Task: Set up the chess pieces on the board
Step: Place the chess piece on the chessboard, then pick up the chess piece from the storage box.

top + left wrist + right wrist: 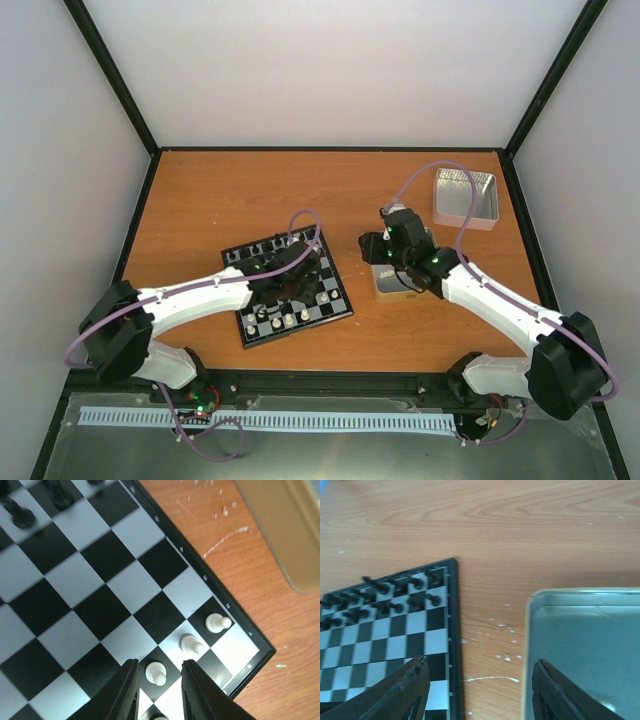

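Left tool straddles white pawn — jaws apart

1. The board is chequered in black and pale silvery-grey squares, with a black rim.
2. The chess pieces on its near rows are cream-white; the chessmen on its far rows are black.
3. The tabletop is orange-brown with wood grain, flecked white beside the board.
4. The far right tin is silver.
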You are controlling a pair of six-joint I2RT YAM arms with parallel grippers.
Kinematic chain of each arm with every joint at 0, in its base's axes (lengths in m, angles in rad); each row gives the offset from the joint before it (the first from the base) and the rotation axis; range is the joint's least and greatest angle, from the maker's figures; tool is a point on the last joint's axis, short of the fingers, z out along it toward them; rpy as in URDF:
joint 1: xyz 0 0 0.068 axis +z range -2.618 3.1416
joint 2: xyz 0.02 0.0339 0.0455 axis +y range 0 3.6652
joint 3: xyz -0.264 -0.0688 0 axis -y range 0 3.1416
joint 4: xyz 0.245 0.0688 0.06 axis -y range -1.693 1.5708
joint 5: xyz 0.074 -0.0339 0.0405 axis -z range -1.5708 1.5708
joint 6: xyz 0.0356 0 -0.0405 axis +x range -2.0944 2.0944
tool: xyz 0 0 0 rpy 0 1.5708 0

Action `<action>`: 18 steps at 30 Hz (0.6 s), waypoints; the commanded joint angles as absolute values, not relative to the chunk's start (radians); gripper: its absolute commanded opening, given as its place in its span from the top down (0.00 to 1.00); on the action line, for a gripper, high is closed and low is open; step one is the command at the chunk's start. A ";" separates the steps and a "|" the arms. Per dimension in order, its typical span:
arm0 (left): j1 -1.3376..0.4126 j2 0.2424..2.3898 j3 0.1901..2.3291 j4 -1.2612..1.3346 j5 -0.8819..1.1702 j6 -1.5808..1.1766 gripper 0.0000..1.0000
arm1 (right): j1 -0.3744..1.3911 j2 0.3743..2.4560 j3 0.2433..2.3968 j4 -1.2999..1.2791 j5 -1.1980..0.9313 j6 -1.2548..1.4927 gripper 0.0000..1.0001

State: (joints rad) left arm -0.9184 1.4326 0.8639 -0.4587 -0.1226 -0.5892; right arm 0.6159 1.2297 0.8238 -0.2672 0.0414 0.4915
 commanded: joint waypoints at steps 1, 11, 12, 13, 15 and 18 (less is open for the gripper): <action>-0.911 1.322 0.938 -0.523 -0.238 -0.612 0.74 | 0.577 1.258 0.855 -0.391 0.147 0.537 0.43; -0.822 1.010 0.840 -0.509 -0.376 -0.659 0.64 | 0.401 1.397 0.827 -0.449 0.296 0.515 0.44; -0.817 0.987 0.830 -0.508 -0.377 -0.661 0.62 | 0.396 1.419 0.833 -0.431 0.316 0.494 0.45; -0.814 0.977 0.824 -0.509 -0.376 -0.664 0.61 | 0.392 1.446 0.841 -0.417 0.339 0.482 0.45; -0.810 0.964 0.815 -0.517 -0.375 -0.674 0.59 | 0.374 1.500 0.858 -0.395 0.363 0.458 0.47; -0.808 0.955 0.799 -0.522 -0.364 -0.688 0.58 | 0.338 1.575 0.880 -0.347 0.358 0.409 0.54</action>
